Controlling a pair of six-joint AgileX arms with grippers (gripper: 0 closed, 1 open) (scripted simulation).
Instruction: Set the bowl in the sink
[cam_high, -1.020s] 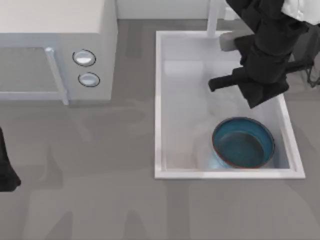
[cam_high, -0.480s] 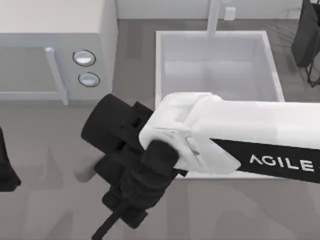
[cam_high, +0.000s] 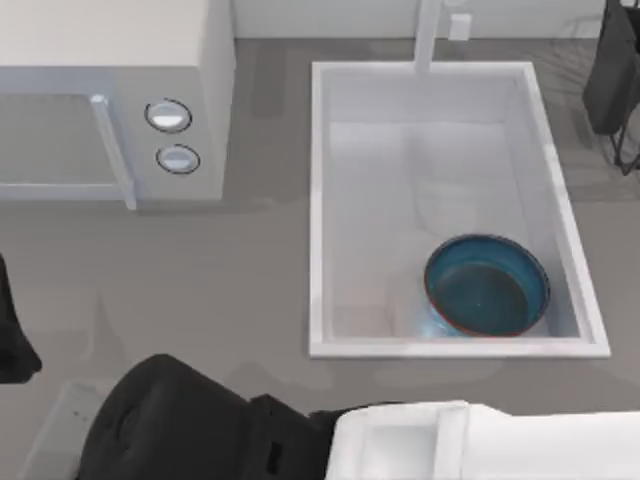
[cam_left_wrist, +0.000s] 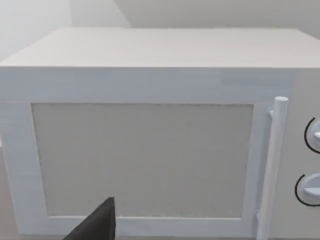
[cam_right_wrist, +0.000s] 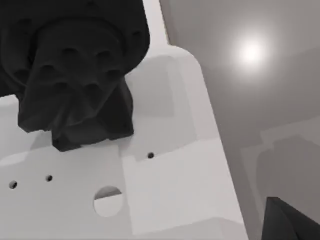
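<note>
The blue-teal bowl (cam_high: 487, 285) with its reddish rim rests upright on the floor of the white sink (cam_high: 316, 200), in the front right corner, with nothing touching it. My right arm (cam_high: 400, 440) lies along the table's front edge, white link to the right and black wrist section to the left, well away from the bowl. The right wrist view looks at the arm's own black and white parts (cam_right_wrist: 75, 75). My left arm (cam_high: 12, 340) stays parked at the table's left edge.
A white microwave (cam_high: 100, 100) with two round knobs (cam_high: 168, 116) stands at the back left; the left wrist view faces its door (cam_left_wrist: 142, 160) and handle (cam_left_wrist: 272, 165). The white faucet (cam_high: 428, 35) rises behind the sink. Dark gear (cam_high: 612, 70) stands at the back right.
My right arm left the space over the sink, swung across the table toward the front left, and now lies low along the front edge. The bowl has stayed where it was.
</note>
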